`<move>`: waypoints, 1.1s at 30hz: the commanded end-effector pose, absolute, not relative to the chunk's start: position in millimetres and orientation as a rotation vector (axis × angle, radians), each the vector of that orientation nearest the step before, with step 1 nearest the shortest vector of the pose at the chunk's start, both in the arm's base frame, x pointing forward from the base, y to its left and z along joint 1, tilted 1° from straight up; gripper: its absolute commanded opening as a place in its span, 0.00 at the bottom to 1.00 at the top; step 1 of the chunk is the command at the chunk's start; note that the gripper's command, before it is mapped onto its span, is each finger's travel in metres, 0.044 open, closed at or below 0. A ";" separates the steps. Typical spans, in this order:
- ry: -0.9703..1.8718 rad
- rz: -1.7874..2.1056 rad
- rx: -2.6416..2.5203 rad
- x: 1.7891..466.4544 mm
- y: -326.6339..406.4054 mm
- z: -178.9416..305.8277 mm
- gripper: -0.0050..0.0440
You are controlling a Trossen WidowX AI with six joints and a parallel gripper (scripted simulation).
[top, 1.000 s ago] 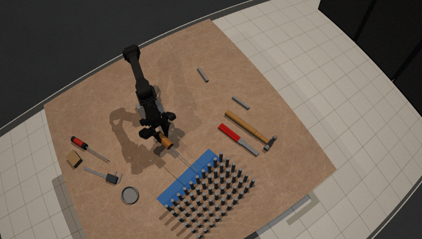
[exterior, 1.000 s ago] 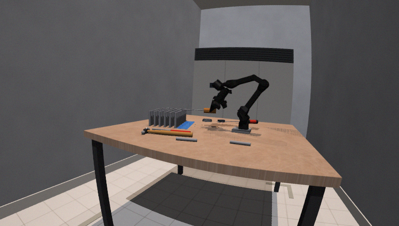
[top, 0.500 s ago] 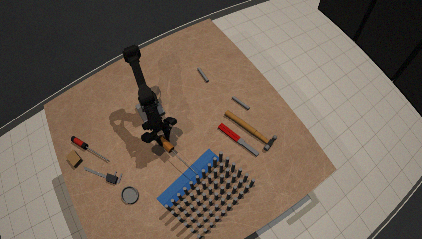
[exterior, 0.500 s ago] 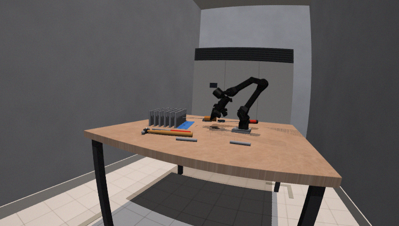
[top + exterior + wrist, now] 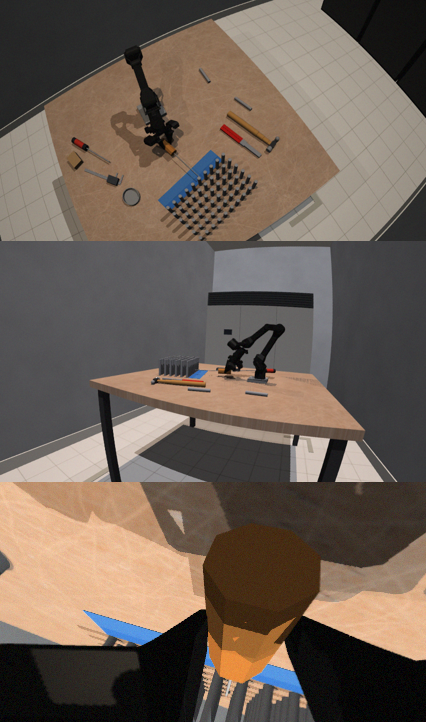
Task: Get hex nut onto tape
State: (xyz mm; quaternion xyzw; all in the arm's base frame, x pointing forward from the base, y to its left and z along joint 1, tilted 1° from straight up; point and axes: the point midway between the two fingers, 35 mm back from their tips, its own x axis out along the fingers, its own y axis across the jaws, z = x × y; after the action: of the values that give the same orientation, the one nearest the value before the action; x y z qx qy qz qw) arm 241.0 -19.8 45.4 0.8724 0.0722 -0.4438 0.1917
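Gripper (image 5: 166,145) is clamped on the hook pick (image 5: 171,149) handle, shaft pointing across the blue tape (image 5: 191,176) into the spacers (image 5: 218,185). Can't spot the nut, presumably hidden among them.

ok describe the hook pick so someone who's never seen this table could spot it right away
Start at the black arm in the middle of the wooden table and follow it down to its pincer. The hook pick is clamped there, its thin shaft crossing the blue tape strip toward the spacers. It alone is off the table, with a short, stubby orange-brown handle.
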 end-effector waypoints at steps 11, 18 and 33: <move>0.193 -1.195 2.469 266.8 -14.1 58.6 0.00; 0.193 -1.194 2.470 276.0 -11.2 59.3 0.00; 0.193 -1.191 2.472 297.6 -4.1 60.5 0.00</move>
State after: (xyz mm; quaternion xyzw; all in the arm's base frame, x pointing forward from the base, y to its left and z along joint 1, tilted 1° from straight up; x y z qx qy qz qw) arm 282.6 -5.9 47.1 0.8717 0.0748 -0.4447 0.1919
